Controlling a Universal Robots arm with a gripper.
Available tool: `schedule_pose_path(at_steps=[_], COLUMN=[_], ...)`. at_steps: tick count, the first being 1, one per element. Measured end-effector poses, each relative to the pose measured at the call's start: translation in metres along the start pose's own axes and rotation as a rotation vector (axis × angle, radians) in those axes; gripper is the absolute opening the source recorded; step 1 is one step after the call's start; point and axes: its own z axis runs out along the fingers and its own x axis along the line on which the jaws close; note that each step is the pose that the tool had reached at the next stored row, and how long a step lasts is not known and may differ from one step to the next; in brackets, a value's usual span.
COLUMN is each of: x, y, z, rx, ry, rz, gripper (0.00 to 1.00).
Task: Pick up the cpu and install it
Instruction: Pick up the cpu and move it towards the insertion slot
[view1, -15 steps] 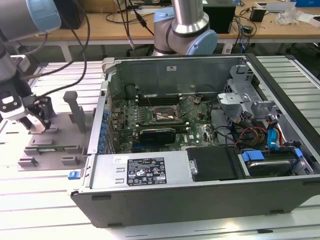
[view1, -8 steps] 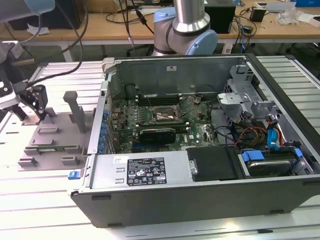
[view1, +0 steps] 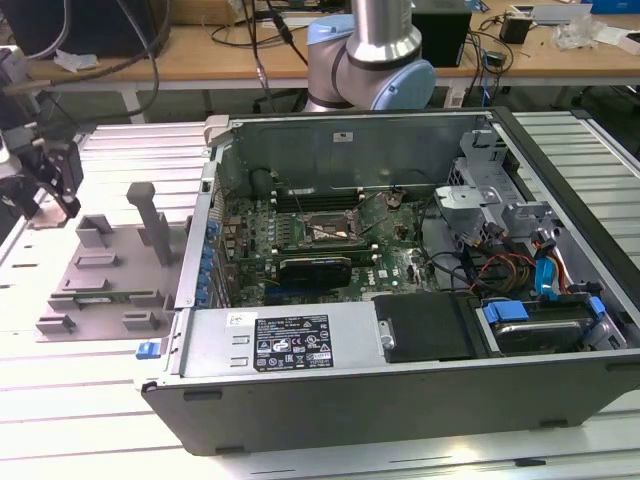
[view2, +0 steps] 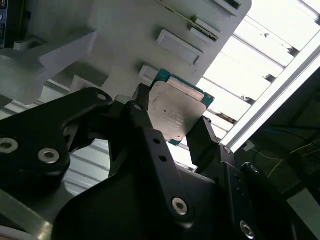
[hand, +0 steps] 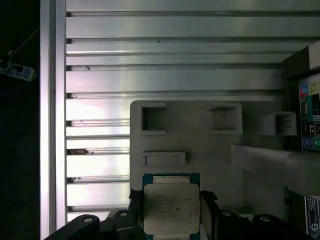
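Note:
The cpu (hand: 171, 207) (view2: 176, 111) is a small flat square chip with a pale metal top and a green rim. My gripper (hand: 171, 216) (view2: 172, 122) is shut on it, one black finger on each side. In the exterior view the gripper (view1: 58, 180) hangs at the far left, over the far corner of the grey plastic fixture (view1: 110, 275) and raised a little off it. The open computer case (view1: 560, 370) lies to the exterior view's right, and its empty processor socket (view1: 322, 228) sits in the middle of the motherboard.
Upright posts (view1: 150, 215) and shallow pockets (hand: 152, 120) mark the fixture. The table is ribbed aluminium (hand: 165, 55). The arm's base (view1: 370, 60) stands behind the case. Inside the case are a black drive cover (view1: 425, 325), cables (view1: 500, 270) and a blue-latched bay (view1: 530, 320).

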Motion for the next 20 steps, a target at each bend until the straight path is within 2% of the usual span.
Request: schedule_pose_path(at_steps=[5, 9, 13, 17, 19, 20], x=[-0.0006, -0.0011, -0.0022, -0.0028, -0.0032, -0.0032], y=[0.0012, 0.0025, 0.0044, 0.0054, 0.0061, 0.0061], z=[-0.0195, -0.0388, -0.0734, -0.0937, -0.1086, -0.1098], rx=[0.0001, 0.0000, 0.0000, 0.0000, -0.0001, -0.0001], ry=[-0.0011, -0.0015, -0.0023, -0.0028, -0.0032, -0.0034], rz=[0.000, 0.000, 0.000, 0.000, 0.000, 0.000], gripper=[0.54, 0.54, 0.54, 0.54, 0.54, 0.54])
